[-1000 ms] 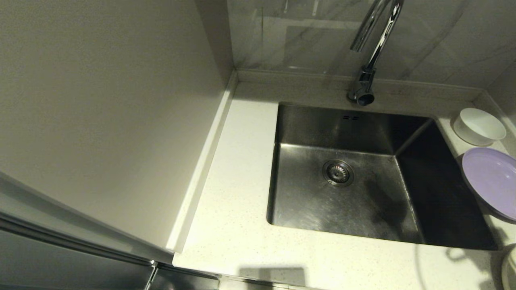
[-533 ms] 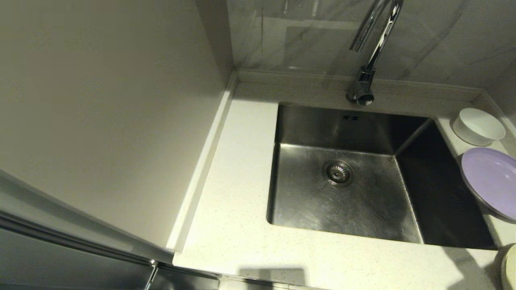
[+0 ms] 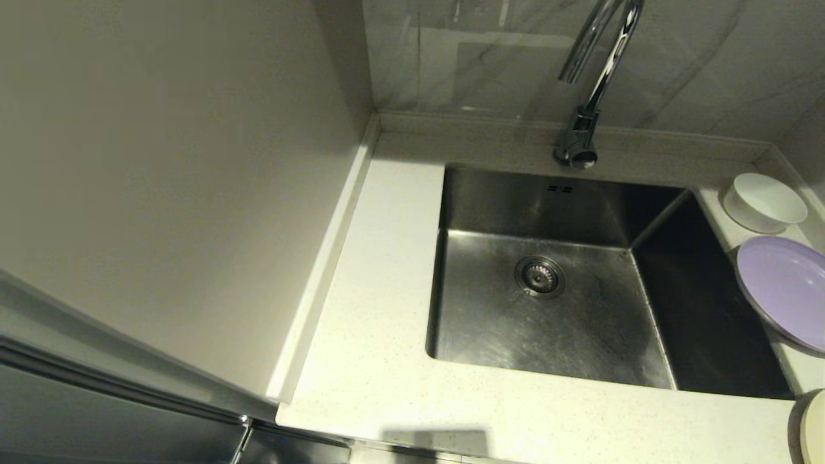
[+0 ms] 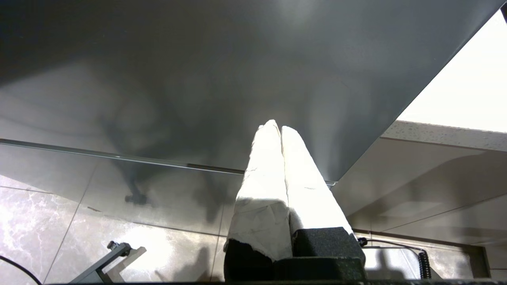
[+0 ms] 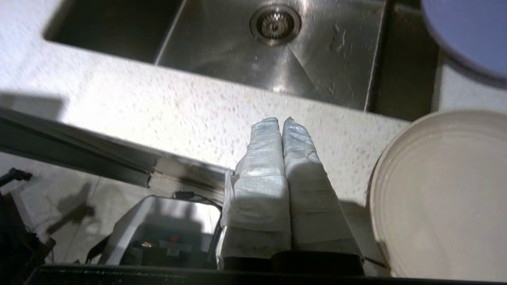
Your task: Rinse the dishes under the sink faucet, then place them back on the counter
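No dish is held now: the white bowl (image 3: 764, 202), the lilac plate (image 3: 786, 288) and the cream plate (image 3: 813, 428) all lie on the counter (image 3: 380, 361) along the right edge of the head view, and the sink (image 3: 548, 316) at the centre is without dishes. The right gripper (image 5: 282, 120) has its fingers pressed together and holds nothing, above the counter's front edge with the cream plate at the lower right of its wrist view, while the left gripper (image 4: 276, 126), also closed on nothing, is parked low beside the cabinet. I judge that the next move requires the right gripper to draw back to rest, leaving the plates on the counter.
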`<state>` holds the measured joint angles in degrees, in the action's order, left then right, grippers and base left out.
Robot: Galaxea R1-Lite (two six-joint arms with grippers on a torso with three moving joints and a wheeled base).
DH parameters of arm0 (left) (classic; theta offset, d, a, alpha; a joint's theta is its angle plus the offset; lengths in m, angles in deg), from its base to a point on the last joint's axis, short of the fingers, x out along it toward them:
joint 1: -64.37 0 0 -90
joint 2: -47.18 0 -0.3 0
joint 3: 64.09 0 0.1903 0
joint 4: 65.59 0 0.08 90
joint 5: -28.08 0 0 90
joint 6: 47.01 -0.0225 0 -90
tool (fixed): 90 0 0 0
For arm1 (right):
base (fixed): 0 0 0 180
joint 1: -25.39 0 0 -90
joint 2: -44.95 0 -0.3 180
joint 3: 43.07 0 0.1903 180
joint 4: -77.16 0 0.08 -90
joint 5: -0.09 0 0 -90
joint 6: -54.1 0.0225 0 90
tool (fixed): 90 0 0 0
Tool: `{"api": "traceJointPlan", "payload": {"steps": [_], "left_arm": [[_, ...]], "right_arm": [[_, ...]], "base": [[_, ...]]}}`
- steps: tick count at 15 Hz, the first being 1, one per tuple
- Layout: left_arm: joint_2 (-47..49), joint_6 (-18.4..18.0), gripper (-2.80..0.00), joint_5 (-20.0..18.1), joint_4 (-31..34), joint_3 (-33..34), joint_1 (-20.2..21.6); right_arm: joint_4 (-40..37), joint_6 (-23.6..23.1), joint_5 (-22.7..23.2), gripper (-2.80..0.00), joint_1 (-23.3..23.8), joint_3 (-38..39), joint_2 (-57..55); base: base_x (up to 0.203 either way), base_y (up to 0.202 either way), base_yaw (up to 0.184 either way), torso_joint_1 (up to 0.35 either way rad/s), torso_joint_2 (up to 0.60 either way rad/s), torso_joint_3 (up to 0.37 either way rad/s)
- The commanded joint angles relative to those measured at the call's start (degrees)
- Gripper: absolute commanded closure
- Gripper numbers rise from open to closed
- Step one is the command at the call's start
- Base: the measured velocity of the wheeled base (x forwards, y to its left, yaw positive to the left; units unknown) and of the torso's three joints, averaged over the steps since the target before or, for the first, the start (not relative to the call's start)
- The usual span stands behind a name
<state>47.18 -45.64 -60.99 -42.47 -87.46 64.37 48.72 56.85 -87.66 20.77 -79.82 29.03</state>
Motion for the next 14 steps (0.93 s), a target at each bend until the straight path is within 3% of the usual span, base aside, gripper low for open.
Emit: {"api": "traceJointPlan", "payload": {"steps": [1, 5, 14], "left_arm": [[-0.09, 0.03, 0.0, 0.03, -0.02, 0.0, 0.0], [-0.09, 0.03, 0.0, 0.03, -0.02, 0.0, 0.0], [-0.09, 0.03, 0.0, 0.03, -0.02, 0.0, 0.0]], "right_arm": [[2.88, -0.46, -0.03, 0.0, 0.05, 5.05, 0.63], [14.99, -3.24, 0.65, 0.0, 0.05, 13.46, 0.55], [7.18, -3.17, -0.32, 0.0, 3.04, 12.5, -2.65]], "base": [[0.0, 0.0, 0.0, 0.0, 0.0, 0.0], [0.0, 0.0, 0.0, 0.0, 0.0, 0.0], [0.0, 0.0, 0.0, 0.0, 0.0, 0.0]]}}
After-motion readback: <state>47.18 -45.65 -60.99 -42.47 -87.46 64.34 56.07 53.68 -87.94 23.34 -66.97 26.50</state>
